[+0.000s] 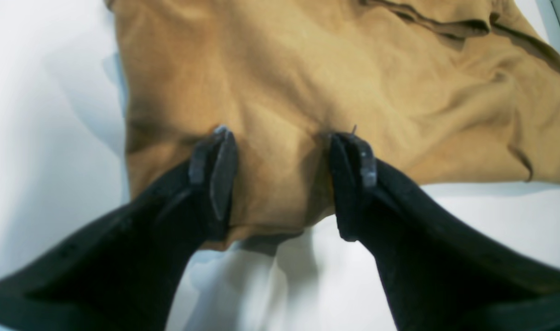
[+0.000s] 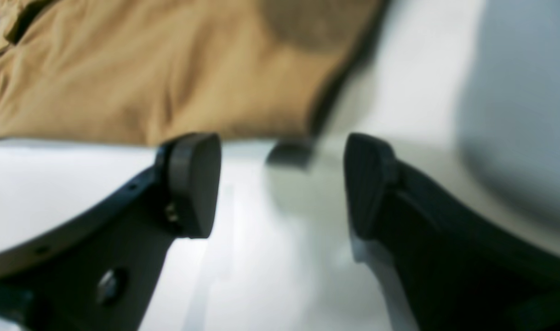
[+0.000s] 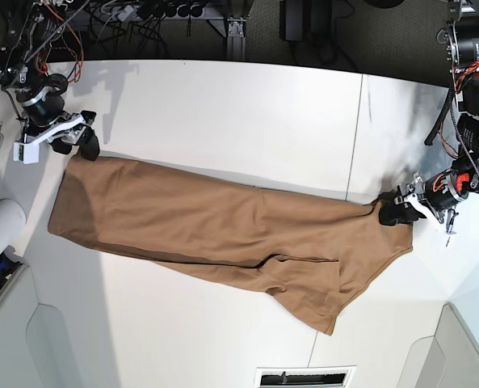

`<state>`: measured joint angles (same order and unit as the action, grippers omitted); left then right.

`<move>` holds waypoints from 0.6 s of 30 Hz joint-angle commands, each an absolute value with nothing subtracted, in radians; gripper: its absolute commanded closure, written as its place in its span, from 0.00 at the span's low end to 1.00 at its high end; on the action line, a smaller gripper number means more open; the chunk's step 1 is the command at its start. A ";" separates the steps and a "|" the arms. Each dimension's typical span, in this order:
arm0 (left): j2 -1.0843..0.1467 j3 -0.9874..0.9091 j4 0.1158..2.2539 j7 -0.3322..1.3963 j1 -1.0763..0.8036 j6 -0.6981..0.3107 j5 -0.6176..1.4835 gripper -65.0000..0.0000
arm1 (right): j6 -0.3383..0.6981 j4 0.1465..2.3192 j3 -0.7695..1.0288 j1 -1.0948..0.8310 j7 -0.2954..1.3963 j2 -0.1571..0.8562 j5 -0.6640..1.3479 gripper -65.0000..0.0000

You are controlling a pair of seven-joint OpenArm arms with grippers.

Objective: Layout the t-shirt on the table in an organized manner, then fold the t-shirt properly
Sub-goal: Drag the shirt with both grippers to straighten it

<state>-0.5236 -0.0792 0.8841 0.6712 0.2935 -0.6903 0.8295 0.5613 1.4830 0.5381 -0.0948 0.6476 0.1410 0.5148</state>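
The left gripper (image 1: pixel 282 151), half open and closing, straddles the t-shirt (image 3: pixel 223 222) edge, the right gripper (image 2: pixel 282 184) is held open over the bare table (image 3: pixel 223 113) beside it.

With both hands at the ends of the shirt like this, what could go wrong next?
1. The left hand is closing with its fingers over the t-shirt; closing here may pinch a bunched lump, not a clean edge.
2. The right hand is open over the bare table, just off the cloth, so it may close on nothing.
3. A flap near the left hand lies folded; pulling may only tighten it.
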 commanded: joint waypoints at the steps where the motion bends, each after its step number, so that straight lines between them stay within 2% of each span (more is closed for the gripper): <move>1: -0.529 -0.081 0.895 0.677 0.307 -0.698 0.813 0.45 | 0.561 1.475 0.527 -0.073 0.650 0.149 0.500 0.36; 2: -0.525 -0.081 0.895 0.675 0.307 -0.698 0.806 0.46 | 0.561 1.460 0.514 -0.057 0.647 0.149 0.486 0.36; 3: -0.523 -0.081 0.895 0.676 0.307 -0.698 0.798 0.52 | 0.561 1.446 0.501 -0.042 0.641 0.149 0.476 0.36; 6: -0.522 -0.081 0.895 0.677 0.307 -0.698 0.779 0.81 | 0.562 1.410 0.455 -0.006 0.633 0.149 0.470 0.36; 7: -0.522 -0.081 0.895 0.677 0.307 -0.698 0.780 0.91 | 0.562 1.404 0.437 0.003 0.633 0.149 0.470 0.42; 8: -0.525 -0.081 0.895 0.677 0.307 -0.698 0.781 0.98 | 0.562 1.404 0.418 0.009 0.634 0.149 0.470 0.54; 10: -0.539 -0.081 0.896 0.677 0.308 -0.698 0.802 1.00 | 0.562 1.412 0.380 0.010 0.638 0.149 0.471 0.88; 11: -0.553 -0.081 0.898 0.678 0.308 -0.698 0.825 1.00 | 0.562 1.419 0.363 0.010 0.645 0.149 0.472 1.00; 18: -0.710 -0.081 1.022 0.756 0.307 -0.698 0.993 1.00 | 0.574 1.602 0.366 -0.010 0.785 0.149 0.626 1.00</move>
<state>-0.6910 -0.0742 1.0046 0.7738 0.2798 -0.6868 0.9680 0.5648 1.5810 0.3599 -0.0322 0.8177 0.1356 0.6018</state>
